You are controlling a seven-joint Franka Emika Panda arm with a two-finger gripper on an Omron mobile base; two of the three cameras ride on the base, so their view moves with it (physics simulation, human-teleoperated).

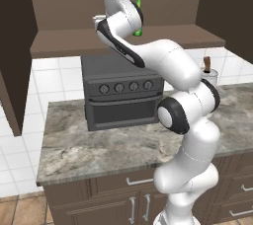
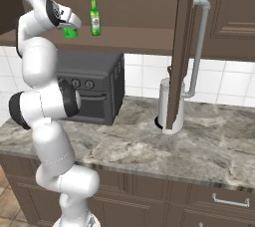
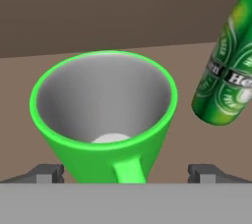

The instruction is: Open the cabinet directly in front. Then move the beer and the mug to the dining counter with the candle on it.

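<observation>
Just beside mug [image 3: 106,120], beer [image 3: 226,80]

On the cabinet [image 2: 149,42] shelf, the mug [image 3: 106,120] stands left of the beer [image 2: 94,15] (apart), above the toaster oven [image 2: 92,91] on the tabletop [image 2: 149,146].

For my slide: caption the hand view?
Open gripper straddling the green mug, beer bottle beside it.
</observation>
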